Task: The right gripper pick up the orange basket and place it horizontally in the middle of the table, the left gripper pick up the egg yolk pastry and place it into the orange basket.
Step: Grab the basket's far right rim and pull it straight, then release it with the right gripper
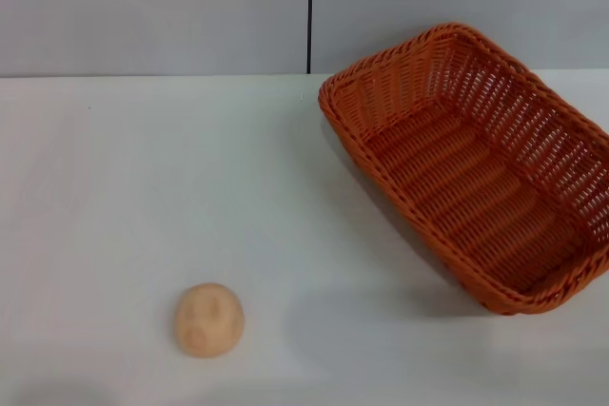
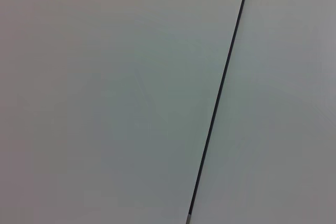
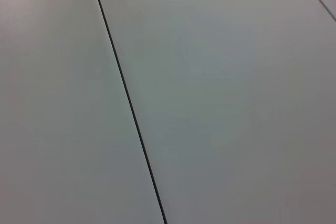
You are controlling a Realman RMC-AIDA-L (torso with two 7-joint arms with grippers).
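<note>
**A:** Right, head view first: nothing done yet, I'd say. The orange basket sits at the far right of the white counter, skewed at an angle, one end running off the frame edge, and it looks empty.

**B:** And the egg yolk pastry?

**A:** Near front left, well apart from the basket. Small smooth dome, pale tan with faint blotches. The basket is rigid woven wicker, flared slatted sides, braided rim.

**B:** Left wrist view?

**A:** Only a flat grey panel crossed by a thin dark seam. No left end effector shows, so its state is unknown.

**B:** Right wrist view?

**A:** Same kind of panel and seam; right end effector unseen too. Both moves look still ahead.
</note>
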